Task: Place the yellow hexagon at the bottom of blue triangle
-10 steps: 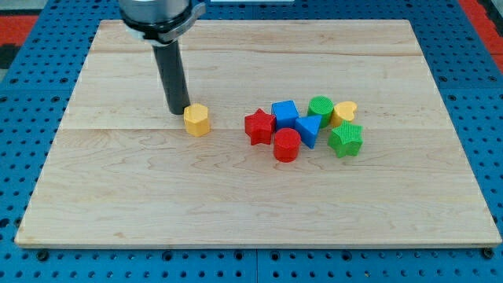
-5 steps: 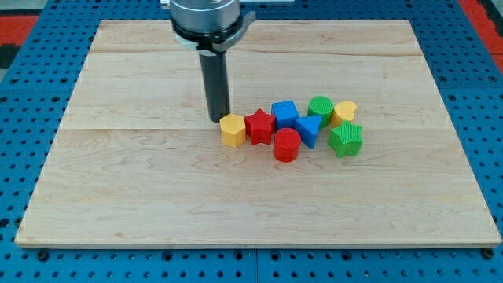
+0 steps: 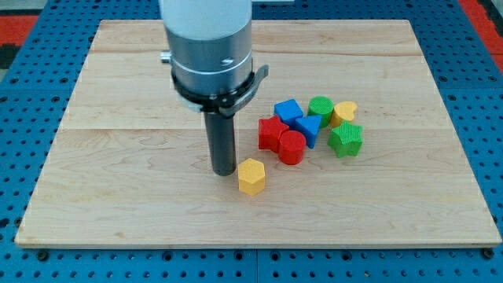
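Note:
The yellow hexagon (image 3: pixel 251 176) lies on the wooden board (image 3: pixel 118 196), below and left of the cluster of blocks. My tip (image 3: pixel 224 171) is just left of the hexagon, touching or nearly touching it. The blue triangle (image 3: pixel 309 128) sits in the cluster, up and to the right of the hexagon, with the red cylinder (image 3: pixel 291 147) at its lower left.
The cluster also holds a red star (image 3: pixel 271 132), a blue cube (image 3: pixel 288 111), a green cylinder (image 3: pixel 321 108), a yellow heart-shaped block (image 3: pixel 343 112) and a green star (image 3: pixel 345 139). A blue pegboard (image 3: pixel 23 141) surrounds the board.
My tip moved right, then down toward the view's bottom, pushing the yellow hexagon from the left of the red star to below the cluster. The red star was nudged right against the red cylinder.

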You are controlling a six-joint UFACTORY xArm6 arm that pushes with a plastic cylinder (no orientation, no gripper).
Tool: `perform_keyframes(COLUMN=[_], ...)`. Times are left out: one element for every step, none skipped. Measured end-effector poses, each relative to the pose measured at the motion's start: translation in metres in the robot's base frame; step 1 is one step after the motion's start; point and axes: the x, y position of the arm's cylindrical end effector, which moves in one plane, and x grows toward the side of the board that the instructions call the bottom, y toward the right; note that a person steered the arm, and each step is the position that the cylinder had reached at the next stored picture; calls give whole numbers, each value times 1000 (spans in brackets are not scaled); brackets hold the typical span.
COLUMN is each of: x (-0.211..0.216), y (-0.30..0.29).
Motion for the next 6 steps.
perform_keyframes(x=[31, 41, 40, 32, 32, 44], y=[33, 81, 118, 135, 139, 126])
